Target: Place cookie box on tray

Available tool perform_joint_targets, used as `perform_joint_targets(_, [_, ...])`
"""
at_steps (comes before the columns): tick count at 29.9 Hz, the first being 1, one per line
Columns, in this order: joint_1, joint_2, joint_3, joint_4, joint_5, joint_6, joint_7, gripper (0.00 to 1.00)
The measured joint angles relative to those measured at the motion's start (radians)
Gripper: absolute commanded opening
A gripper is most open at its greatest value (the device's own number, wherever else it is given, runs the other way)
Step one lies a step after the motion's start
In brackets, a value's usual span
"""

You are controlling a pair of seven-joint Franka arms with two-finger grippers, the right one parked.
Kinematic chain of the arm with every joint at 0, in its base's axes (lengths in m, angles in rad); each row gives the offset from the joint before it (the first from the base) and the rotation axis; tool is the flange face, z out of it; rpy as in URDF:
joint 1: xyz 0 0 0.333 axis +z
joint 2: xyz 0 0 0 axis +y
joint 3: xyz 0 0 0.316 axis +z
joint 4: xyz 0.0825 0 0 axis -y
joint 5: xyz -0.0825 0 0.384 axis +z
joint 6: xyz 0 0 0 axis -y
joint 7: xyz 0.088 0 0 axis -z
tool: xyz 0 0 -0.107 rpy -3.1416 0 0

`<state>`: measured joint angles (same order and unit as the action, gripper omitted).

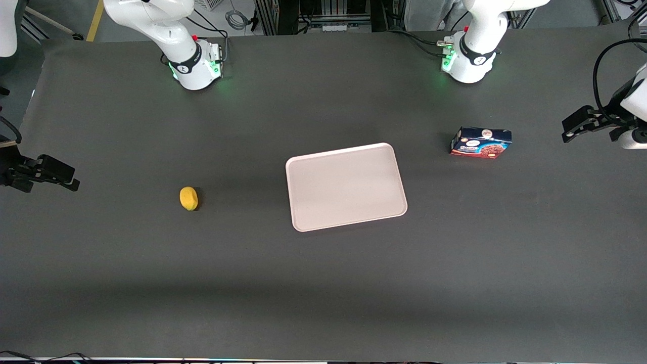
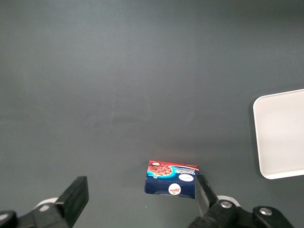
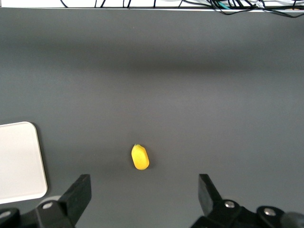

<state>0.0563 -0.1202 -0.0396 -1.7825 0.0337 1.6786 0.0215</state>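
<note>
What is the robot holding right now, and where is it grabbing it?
Nothing. The gripper is open, up off the table toward the working arm's end. The cookie box lies on the table, untouched, apart from the tray.

Front view: high, looking steeply down on the whole dark table (image 1: 151,283), both arm bases along its farther edge. Left wrist view: looks down past the gripper (image 2: 137,204), fingers wide apart, hovering above the table at the working arm's end; shares the cookie box (image 2: 171,178) (image 1: 481,142) and one tray (image 2: 280,135) (image 1: 345,186) edge with the front view. Right wrist view: looks down on the lemon-like object (image 3: 140,157) (image 1: 188,198) and another tray (image 3: 19,161) corner.
</note>
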Motion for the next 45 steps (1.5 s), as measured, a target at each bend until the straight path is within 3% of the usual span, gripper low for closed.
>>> perform_joint_targets(26, [0.000, 0.000, -0.001, 0.000, 0.000, -0.020, 0.031, 1.00])
perform_joint_targets(35, [-0.001, 0.000, -0.001, 0.000, 0.000, -0.041, 0.183, 1.00])
perform_joint_targets(45, [-0.006, 0.000, -0.006, -0.001, 0.000, -0.050, 0.565, 1.00])
